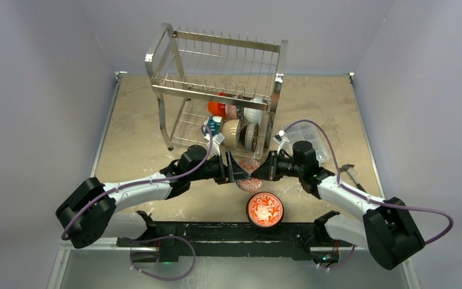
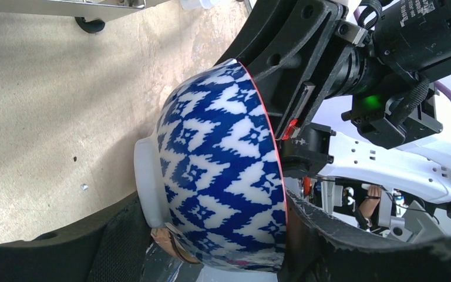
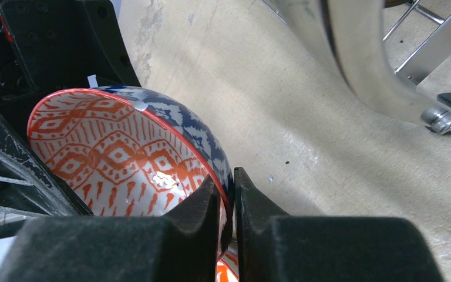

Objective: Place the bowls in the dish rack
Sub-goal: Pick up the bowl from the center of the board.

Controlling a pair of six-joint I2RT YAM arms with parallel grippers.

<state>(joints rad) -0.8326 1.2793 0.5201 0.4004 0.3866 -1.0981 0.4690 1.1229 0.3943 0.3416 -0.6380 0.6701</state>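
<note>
A blue patterned bowl (image 1: 249, 174) with an orange-and-white inside hangs on edge above the table between my two grippers. My right gripper (image 1: 269, 168) is shut on its rim, one finger inside and one outside; the right wrist view shows the gripper (image 3: 229, 188) and the bowl (image 3: 123, 153). My left gripper (image 1: 233, 168) spans the bowl (image 2: 223, 170) from foot to rim, its jaws (image 2: 223, 235) touching both. A red-and-white floral bowl (image 1: 264, 209) sits upright on the table below. The steel dish rack (image 1: 216, 90) stands behind and holds several bowls on its lower shelf.
A clear plastic compartment box (image 1: 305, 135) lies right of the rack, behind the right arm. The rack's near right leg (image 3: 364, 64) stands close to the right gripper. A small dark tool (image 1: 350, 173) lies at the table's right edge. Walls close in on three sides.
</note>
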